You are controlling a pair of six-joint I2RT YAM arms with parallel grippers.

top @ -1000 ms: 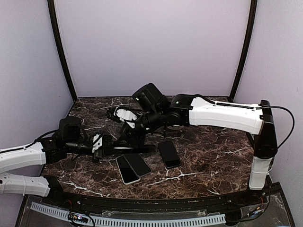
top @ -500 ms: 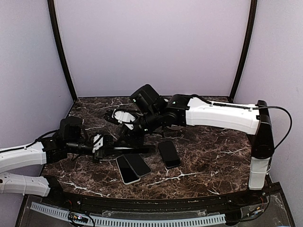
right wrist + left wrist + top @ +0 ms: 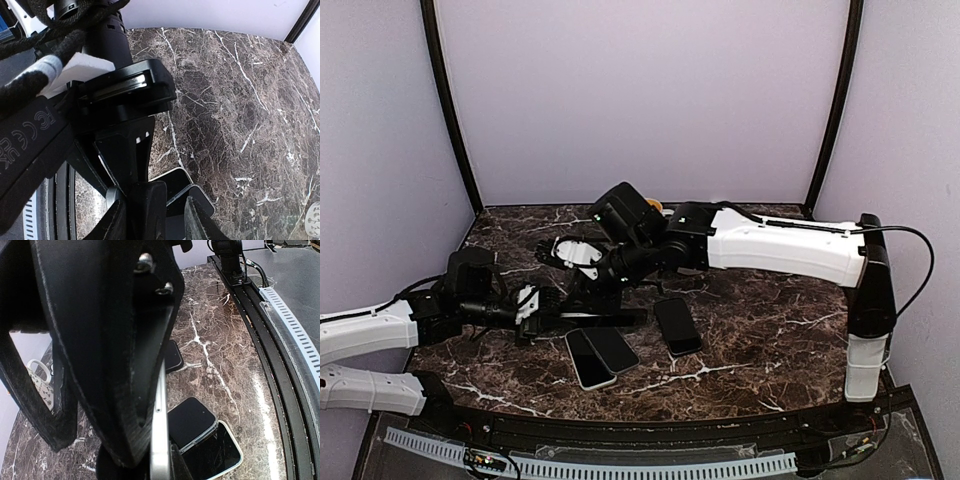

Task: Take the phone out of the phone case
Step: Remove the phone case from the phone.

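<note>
The left gripper [image 3: 532,303] is clamped on the phone [image 3: 160,435], which sits edge-on in its phone case [image 3: 605,318] above the table's [image 3: 770,330] left-centre (the right gripper [image 3: 565,255] is just beyond it; I cannot tell its jaw state).

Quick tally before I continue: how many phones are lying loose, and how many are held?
Lying loose: 3 (white-rimmed phone, dark phone overlapping it, separate dark phone)
Held by left end effector: 1 (cased phone)
Total: 4
</note>
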